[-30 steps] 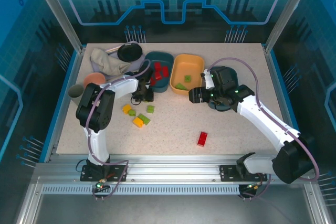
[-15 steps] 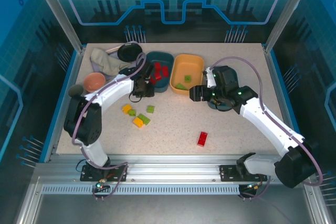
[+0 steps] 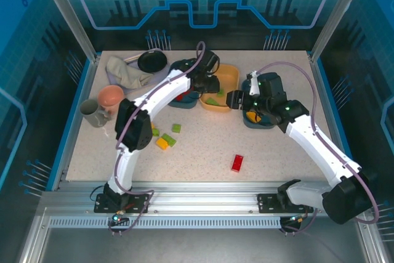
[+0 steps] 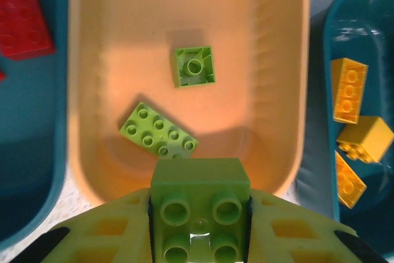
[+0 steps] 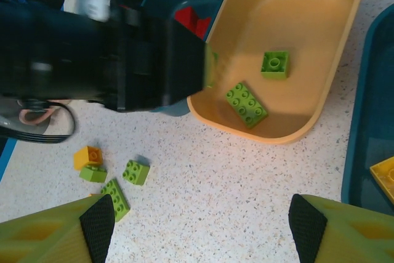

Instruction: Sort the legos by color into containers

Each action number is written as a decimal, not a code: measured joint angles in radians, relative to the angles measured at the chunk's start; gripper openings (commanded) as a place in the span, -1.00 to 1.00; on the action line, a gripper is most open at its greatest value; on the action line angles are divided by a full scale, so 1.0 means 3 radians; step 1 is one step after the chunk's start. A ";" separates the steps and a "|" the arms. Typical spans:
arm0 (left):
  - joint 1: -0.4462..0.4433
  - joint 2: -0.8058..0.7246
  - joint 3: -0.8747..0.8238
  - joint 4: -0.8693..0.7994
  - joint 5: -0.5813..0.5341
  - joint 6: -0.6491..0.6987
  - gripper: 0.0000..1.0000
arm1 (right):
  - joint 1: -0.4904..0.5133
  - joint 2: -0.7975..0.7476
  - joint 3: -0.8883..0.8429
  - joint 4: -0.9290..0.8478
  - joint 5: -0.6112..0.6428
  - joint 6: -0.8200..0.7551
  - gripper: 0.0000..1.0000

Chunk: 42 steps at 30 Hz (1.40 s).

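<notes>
Left fingers (image 4: 132, 229) are clamped on a light green square brick (image 4: 200, 204) over the near end of the yellow-orange plastic tub (image 4: 280, 60), which holds two green bricks (image 4: 159, 137). The left dark teal tub (image 4: 37, 152) has red bricks. The right dark teal tub (image 4: 320, 152) has orange-yellow bricks. Right fingers (image 5: 323, 235) are apart and empty. Loose on the table (image 3: 203, 146): a green and orange-yellow cluster (image 3: 166, 140) and one red oblong brick (image 3: 237, 162). I'd say over halfway.

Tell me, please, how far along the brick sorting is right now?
Done: two green bricks lie in the yellow tub, red bricks in one teal tub, orange bricks in the other teal tub. In hand: the left gripper holds another green brick over the yellow tub; the right gripper is open. Left: one red brick and a cluster of green and orange bricks on the table.
</notes>
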 measured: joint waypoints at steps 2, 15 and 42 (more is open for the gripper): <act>-0.0003 0.0212 0.0161 -0.0039 0.0045 -0.0051 -0.36 | -0.0033 -0.0061 -0.0034 0.0001 0.0001 0.0032 0.55; -0.0045 0.0746 0.0473 -0.0094 0.0273 -0.0328 -0.05 | -0.0072 -0.0203 -0.0170 -0.0041 -0.0047 0.0080 0.56; 0.1059 -0.3253 -0.2862 -0.0425 -0.0476 -0.1534 0.45 | 0.1525 0.1849 0.1359 -0.0259 -0.0013 -0.1006 0.64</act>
